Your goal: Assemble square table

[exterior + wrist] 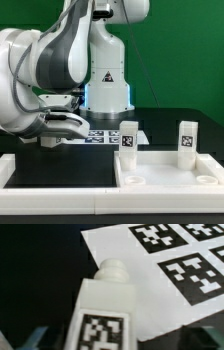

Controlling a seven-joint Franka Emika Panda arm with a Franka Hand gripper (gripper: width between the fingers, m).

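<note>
The white square tabletop [163, 172] lies tray-like at the exterior view's right. Two white tagged legs stand upright at its far corners, one on the left [129, 137] and one on the right [188, 141]. My gripper [64, 127] hangs low at the exterior view's left, beside the marker board [112, 135]. In the wrist view the gripper [105, 341] is closing on a third white leg [107, 297]. Its tag faces the camera and its rounded screw tip [113, 269] points out over the marker board [150, 283]. One dark finger [40, 338] shows on each side of the leg.
A long white border rail [60, 196] runs along the front and left of the black table. The robot's base [108, 85] stands behind the marker board. The green wall closes the back.
</note>
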